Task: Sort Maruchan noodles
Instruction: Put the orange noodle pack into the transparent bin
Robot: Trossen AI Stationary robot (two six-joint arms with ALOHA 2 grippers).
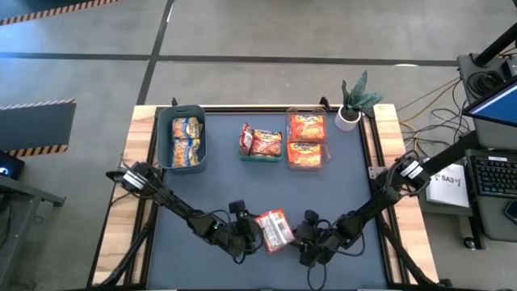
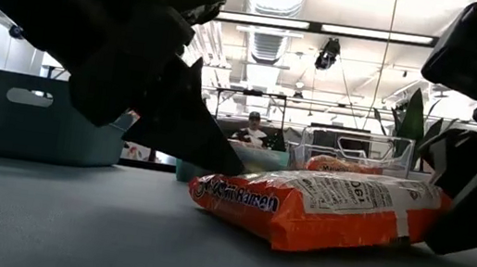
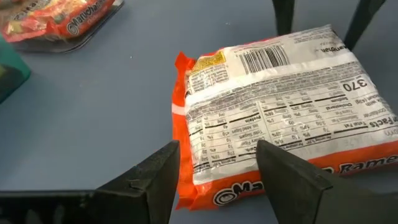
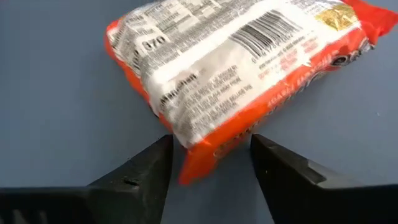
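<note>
One orange-red Maruchan noodle packet (image 1: 274, 229) lies flat on the dark mat near the table's front edge, its printed back with the barcode (image 3: 267, 59) facing up. My left gripper (image 3: 217, 146) stands open at the packet's left end, a finger on either side of its corner. From the right, my right gripper (image 4: 211, 140) stands open around the opposite corner (image 4: 199, 158). The other Maruchan noodles sit sorted in containers at the far side. My left gripper comes slanting down from the table's left. One finger (image 3: 292, 180) shows in front of the packet's long edge (image 3: 249, 186), and I cannot tell whether it touches. My right gripper comes slanting down from the right. The packet's corner lies between its fingers with a gap on both sides in the wrist view. In the low view the packet's end (image 2: 434, 203) meets a finger, and I cannot tell whether they touch.
At the far side stand a teal bin (image 1: 182, 114) with yellow-and-blue packets, a small teal tray (image 1: 260, 158) with red packets and a clear bin (image 1: 306, 114) with orange packets. A potted plant (image 1: 355, 101) stands at the far right corner. Bare mat lies between packet and bins.
</note>
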